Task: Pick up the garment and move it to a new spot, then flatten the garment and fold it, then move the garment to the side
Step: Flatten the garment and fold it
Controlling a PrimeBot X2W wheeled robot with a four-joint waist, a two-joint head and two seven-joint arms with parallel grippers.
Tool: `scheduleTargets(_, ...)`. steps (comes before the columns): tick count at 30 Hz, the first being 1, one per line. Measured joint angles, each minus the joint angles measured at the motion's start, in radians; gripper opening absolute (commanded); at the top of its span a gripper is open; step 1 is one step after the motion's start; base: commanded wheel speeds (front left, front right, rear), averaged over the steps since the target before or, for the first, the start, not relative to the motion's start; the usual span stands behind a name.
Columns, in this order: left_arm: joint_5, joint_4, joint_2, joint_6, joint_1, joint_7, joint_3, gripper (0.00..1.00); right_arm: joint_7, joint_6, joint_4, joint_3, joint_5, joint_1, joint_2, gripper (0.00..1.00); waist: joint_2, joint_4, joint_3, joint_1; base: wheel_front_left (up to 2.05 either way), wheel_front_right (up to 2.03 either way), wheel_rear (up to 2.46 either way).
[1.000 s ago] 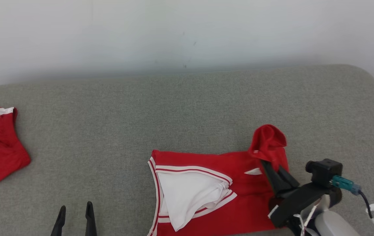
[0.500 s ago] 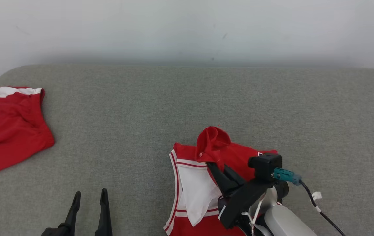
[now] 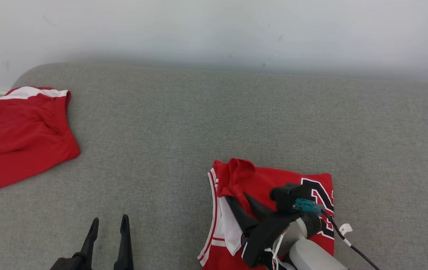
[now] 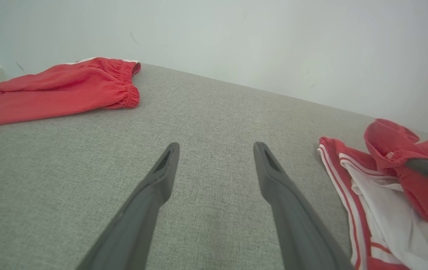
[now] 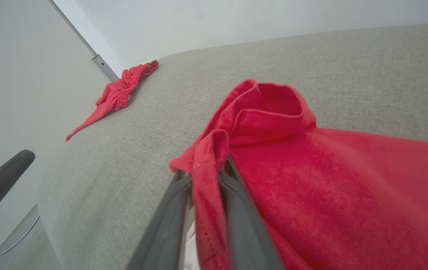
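Note:
The garment (image 3: 274, 180), a red jersey with white trim and a black number, lies folded on the grey cushioned surface (image 3: 199, 123) at the lower right of the head view. My right gripper (image 3: 238, 197) rests over its left part, opening around a bunched red fold of it. In the right wrist view the cloth (image 5: 311, 168) passes between the two fingers of that gripper (image 5: 204, 168). My left gripper (image 3: 109, 218) is open and holds nothing, low over bare surface to the left of the garment (image 4: 386, 187). Its fingers (image 4: 216, 144) point at the far wall.
A second red piece, shorts with an elastic waist (image 3: 22, 131), lies at the surface's far left edge (image 4: 60, 90) (image 5: 120, 93). A pale wall runs along the back. Bare grey surface stretches between the two cloths and behind the jersey.
The camera has turned left. My right gripper has carried the jersey's right edge leftward over the white inside, so the number faces up. The left gripper stays open.

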Motion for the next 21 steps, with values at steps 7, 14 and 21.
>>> scheduleTargets(7,0.003,0.012,0.000,-0.005,0.008,0.000,0.027,1.00,-0.095,0.000,-0.095,0.010,0.007,-0.039,-0.018,1.00,0.0000,-0.021,-0.023,0.0000,0.00,0.00,0.00)
scheduleTargets(14,0.010,0.010,0.000,-0.009,0.029,0.000,0.044,1.00,-0.138,0.000,-0.202,-0.110,-0.019,-0.012,-0.119,1.00,-0.0002,-0.045,-0.055,-0.0001,0.00,0.00,0.00)
scheduleTargets(21,0.019,0.006,0.000,-0.015,0.051,0.000,0.055,1.00,-0.165,0.000,-0.224,-0.265,-0.076,0.102,-0.177,1.00,-0.0001,-0.053,-0.080,-0.0001,0.00,0.00,0.00)
